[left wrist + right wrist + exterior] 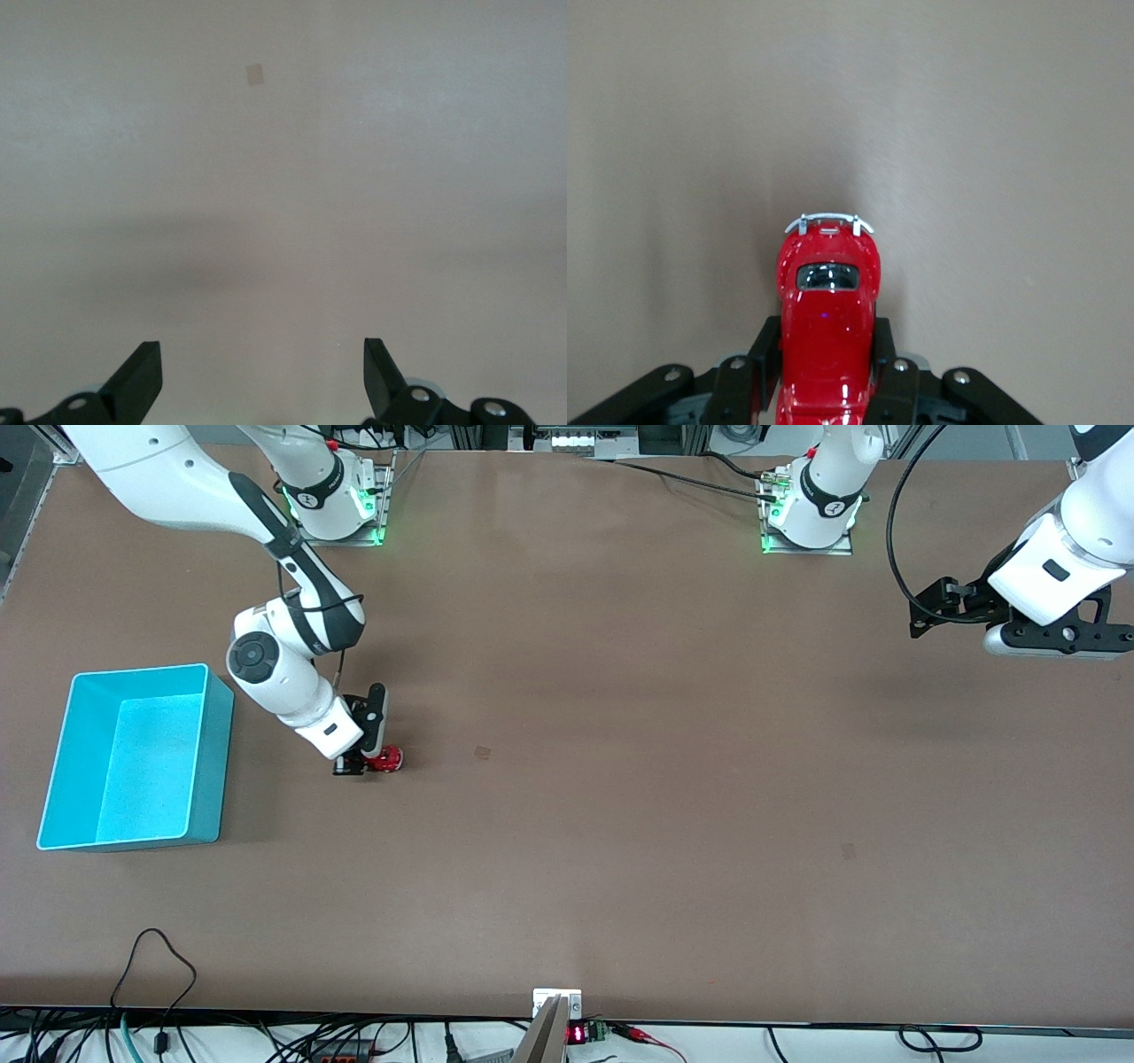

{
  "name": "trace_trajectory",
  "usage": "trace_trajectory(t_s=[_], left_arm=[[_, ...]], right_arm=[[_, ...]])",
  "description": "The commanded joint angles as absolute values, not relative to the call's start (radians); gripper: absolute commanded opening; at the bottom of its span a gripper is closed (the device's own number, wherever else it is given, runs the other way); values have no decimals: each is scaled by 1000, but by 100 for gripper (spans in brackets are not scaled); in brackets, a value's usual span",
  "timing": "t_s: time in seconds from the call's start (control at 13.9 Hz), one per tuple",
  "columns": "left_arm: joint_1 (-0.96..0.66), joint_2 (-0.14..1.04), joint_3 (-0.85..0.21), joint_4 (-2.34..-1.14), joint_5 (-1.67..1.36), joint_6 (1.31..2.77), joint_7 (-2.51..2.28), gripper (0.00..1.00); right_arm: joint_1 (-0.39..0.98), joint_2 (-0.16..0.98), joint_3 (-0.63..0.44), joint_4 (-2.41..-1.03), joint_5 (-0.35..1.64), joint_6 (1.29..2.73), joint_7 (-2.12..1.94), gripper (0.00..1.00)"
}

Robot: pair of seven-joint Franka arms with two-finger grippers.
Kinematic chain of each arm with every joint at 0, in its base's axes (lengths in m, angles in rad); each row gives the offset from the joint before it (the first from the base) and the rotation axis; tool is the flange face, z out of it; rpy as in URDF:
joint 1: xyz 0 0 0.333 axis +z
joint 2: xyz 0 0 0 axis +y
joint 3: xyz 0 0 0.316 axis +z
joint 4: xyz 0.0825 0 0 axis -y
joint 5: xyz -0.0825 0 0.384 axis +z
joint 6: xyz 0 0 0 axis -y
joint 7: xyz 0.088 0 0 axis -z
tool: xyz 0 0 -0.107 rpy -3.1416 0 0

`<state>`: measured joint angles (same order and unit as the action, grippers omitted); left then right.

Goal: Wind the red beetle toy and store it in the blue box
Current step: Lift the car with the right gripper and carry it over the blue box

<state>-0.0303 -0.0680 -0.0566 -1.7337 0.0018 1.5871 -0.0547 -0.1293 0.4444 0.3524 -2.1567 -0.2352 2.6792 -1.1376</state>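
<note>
The right gripper (365, 762) is down at the table (620, 779), its two black fingers (888, 376) closed against the sides of the red beetle toy (386, 758). In the right wrist view the toy (828, 328) sits squarely between the pads, its glossy rounded roof and dark window facing up and a silvery bumper at the end that points away from the wrist. The pads press on the body's flanks around the middle, beside the roof, so only the bumper end sticks out past the fingertips. In the front view the toy appears low at the brown tabletop just beside the gripper; whether its wheels touch the surface cannot be told.

The right arm comes down steeply from its base along the top of the front view, its wrist bent over the toy. The blue box (133, 757) stands on the table near the toy, toward the right arm's end, open side up and with nothing in it; box and toy are apart.

The left gripper (930, 607) hangs in the air over the left arm's end of the table, well apart from the toy and box, and waits. In the left wrist view its fingers (137, 381) stand wide apart with nothing between them, only bare tabletop and a small pale patch (254, 74) beneath
</note>
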Motion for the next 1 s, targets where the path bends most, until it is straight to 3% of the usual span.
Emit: trace_trajectory(t_s=[0.0,0.36,0.5,0.72,0.93], left_arm=[[-29,-67,-61,-1718,23,1568,-57,100],[-28,-67,-61,-1718,21,1568,-57,100],[-28,-67,-61,-1718,23,1568,-57,100],[-28,-67,-61,-1718,23,1568,-57,100],[-26,-67,-61,-1718,23,1568,-57,100]], right_arm=[[-132,295,350,-2141,-236,2512,-1039,0],[-147,100,250,-2141,-235,2375,-688,0],[-156,45,162,-2138,-210,2311,-649,0],[-160,12,-10,-2093,-99,2199,-660,0],[-158,17,-148,-2077,3,2183,-644,0]])
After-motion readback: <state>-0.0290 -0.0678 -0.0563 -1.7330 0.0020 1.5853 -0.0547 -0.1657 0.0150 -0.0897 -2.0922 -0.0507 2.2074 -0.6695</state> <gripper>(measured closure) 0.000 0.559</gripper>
